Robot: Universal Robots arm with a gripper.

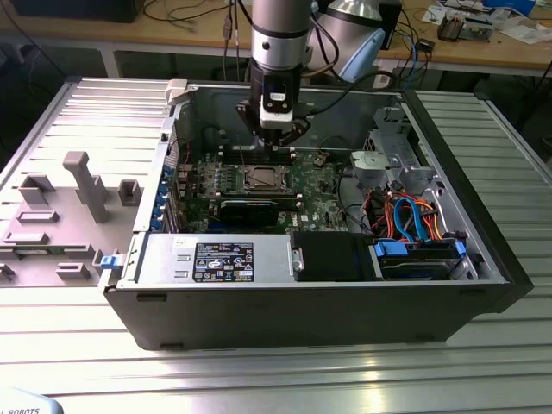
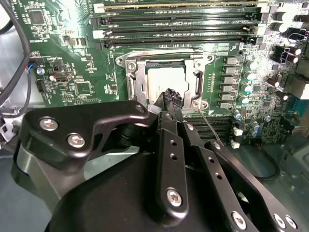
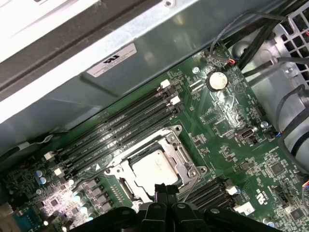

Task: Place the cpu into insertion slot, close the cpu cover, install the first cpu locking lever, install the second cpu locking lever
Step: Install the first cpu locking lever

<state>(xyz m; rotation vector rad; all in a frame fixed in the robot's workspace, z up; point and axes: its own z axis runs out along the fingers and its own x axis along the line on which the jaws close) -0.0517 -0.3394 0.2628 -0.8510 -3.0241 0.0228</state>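
A robotics lab or electronics workshop — a slotted aluminium table (image 1: 276, 371) carries an opened computer case (image 1: 302, 306) and grey fixtures (image 1: 86, 185), a robot arm (image 1: 280, 34) hangs over it, and a wooden table (image 1: 483, 53) beyond its far edge is strewn with cables (image 1: 185, 10).

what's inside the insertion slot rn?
The cpu, silver top showing through the cpu cover. Contacts of the insertion slot beneath it are hidden; the gripper covers one edge.

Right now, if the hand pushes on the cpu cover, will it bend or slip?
The cpu cover is a thin metal frame with a large cut-out, so it probably flexes slightly. It appears to lie flat around the cpu, so it likely will not tip. Its shiny metal may be slippery under the hand near its edge.
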